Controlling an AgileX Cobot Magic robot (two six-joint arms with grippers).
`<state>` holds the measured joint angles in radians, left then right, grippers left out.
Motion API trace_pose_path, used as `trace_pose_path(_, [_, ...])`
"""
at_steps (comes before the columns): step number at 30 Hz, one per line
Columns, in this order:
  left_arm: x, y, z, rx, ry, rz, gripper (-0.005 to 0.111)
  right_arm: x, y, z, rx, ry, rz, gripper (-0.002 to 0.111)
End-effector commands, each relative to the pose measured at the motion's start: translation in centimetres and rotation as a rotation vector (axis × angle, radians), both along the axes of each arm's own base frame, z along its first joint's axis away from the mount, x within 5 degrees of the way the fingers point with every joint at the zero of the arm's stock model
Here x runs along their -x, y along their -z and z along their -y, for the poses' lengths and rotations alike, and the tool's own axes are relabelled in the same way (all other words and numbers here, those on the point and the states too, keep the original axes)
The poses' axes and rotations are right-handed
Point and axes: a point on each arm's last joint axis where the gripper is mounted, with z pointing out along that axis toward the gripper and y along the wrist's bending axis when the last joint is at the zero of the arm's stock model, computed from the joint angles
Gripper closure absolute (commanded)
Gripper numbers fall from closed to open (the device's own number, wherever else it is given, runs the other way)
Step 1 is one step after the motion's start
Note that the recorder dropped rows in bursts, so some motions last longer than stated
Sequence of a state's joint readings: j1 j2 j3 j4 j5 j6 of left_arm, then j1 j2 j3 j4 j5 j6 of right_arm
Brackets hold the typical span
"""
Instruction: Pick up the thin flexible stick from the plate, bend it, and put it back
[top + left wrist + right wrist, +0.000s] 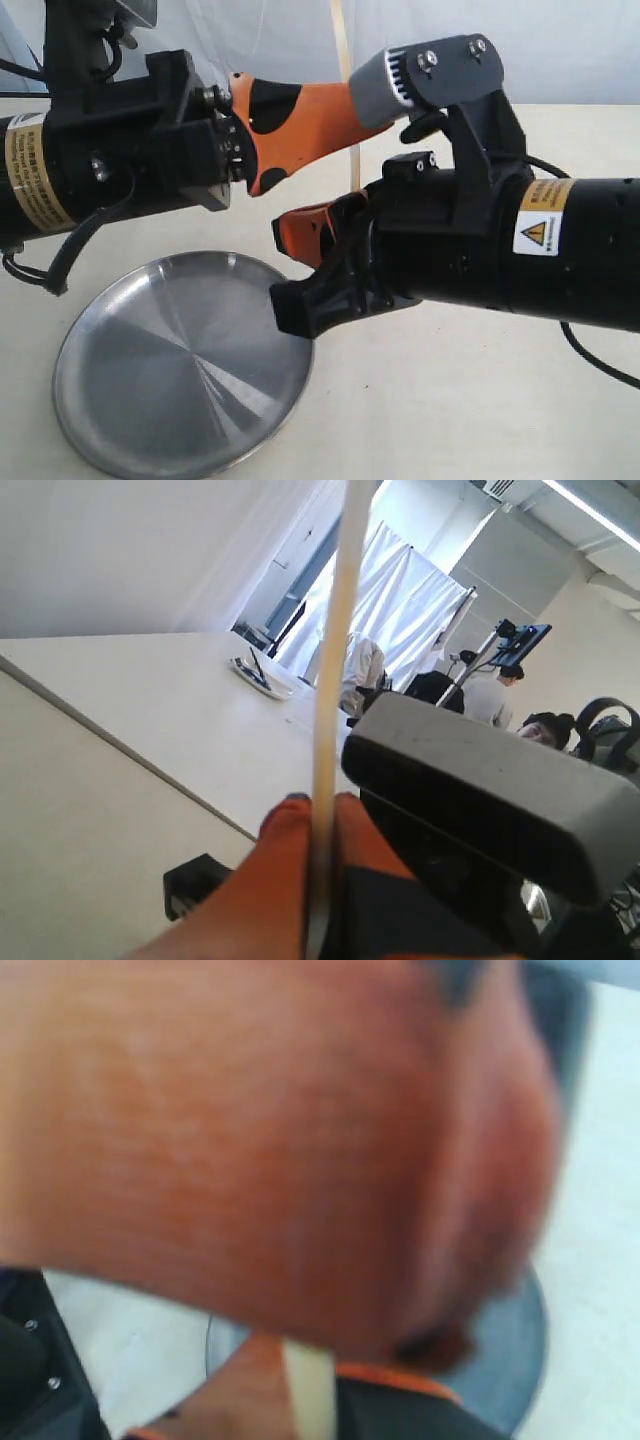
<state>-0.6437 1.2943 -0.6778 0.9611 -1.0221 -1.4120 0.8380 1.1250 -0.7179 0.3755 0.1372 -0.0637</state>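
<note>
Exterior view shows the thin, pale yellow-cream flexible stick (341,40) standing upright in the air above the pale cream tabletop (450,400), its upper end running out of the top of the picture. The left gripper (345,115), with long orange fingers marked with black patches, reaches in from the left and meets the stick partway up. Below that a short stretch of the stick shows before it passes behind the black body of the right arm. The right gripper (300,232), also orange-fingered, sits lower, above the far rim of the round shallow brushed-steel plate (150,380). The plate lies flat on the tabletop with nothing in it.

Left wrist view has the stick (335,680) rising straight and unbent from between the two orange fingers (275,880) of the left gripper (320,825), which are pressed together on it.

Right wrist view is mostly filled by a blurred orange mass very near the lens. Beneath it the stick (312,1395) emerges between the fingers of the right gripper (315,1415), which lie close against it on both sides and appear to pinch it. Part of the plate (520,1360) shows behind
</note>
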Motion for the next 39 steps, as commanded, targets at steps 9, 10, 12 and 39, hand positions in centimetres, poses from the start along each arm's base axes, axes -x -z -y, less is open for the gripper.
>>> trace_pose_path(9, [1.0,-0.8,0.0,0.071,0.091,-0.014,0.106,-2.2,1.0,-1.1,-0.030,0.067,0.082,0.108])
trace_pose_path(10, [0.9,-0.6,0.0,0.049,0.082,-0.011,0.106,-2.1,1.0,-1.1,-0.026,0.062,0.076,0.108])
trace_pose_path(12, [0.5,0.1,0.1,-0.029,0.038,-0.008,0.106,-1.6,0.6,-0.7,-0.025,0.051,0.065,0.108])
trace_pose_path(39, [-0.7,2.8,-0.2,-0.351,-0.098,0.133,0.106,2.6,-4.6,2.9,-0.299,0.065,-0.019,0.108])
